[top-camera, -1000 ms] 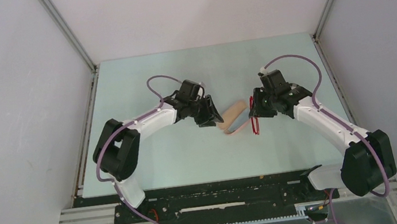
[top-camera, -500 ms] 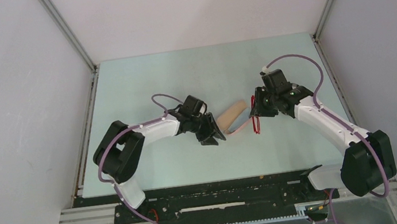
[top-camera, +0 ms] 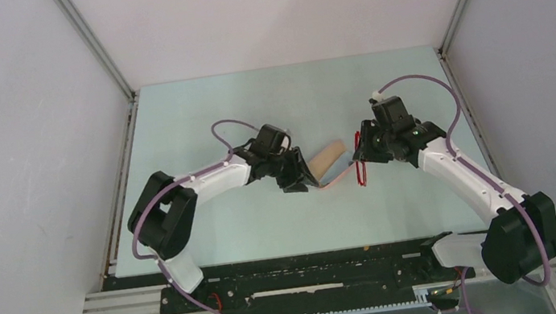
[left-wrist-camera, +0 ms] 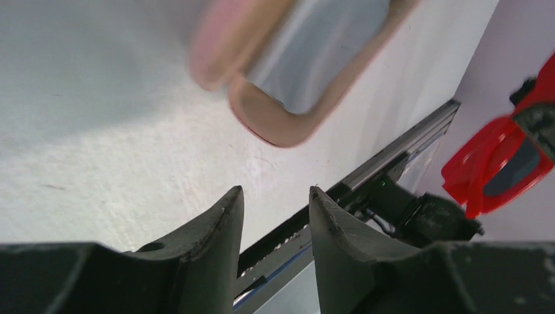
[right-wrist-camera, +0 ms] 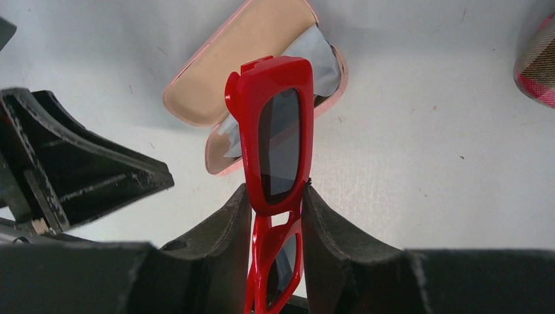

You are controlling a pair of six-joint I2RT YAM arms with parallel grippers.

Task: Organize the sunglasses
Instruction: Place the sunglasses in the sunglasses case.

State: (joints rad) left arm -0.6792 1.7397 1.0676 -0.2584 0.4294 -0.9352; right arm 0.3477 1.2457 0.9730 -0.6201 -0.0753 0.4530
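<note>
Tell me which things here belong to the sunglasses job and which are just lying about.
Part of the job:
- red sunglasses, clamped in the right gripper
- pink case, lying open

Just lying about:
- pale blue cloth, inside the pink case
- plaid case, only partly showing at the edge of the right wrist view

In the left wrist view the pink case [left-wrist-camera: 278, 131] was blurred, and its far end ran off the top edge; we could not make out what lay inside. The red sunglasses [left-wrist-camera: 487, 140] were cut by the right edge there. In the right wrist view their lower lens was visible between the fingers of the right gripper [right-wrist-camera: 275, 193], and they covered part of the pale blue cloth [right-wrist-camera: 317, 49]. Only a corner of a plaid case [right-wrist-camera: 538, 65] showed. From above, the sunglasses were too small for us to read.
</note>
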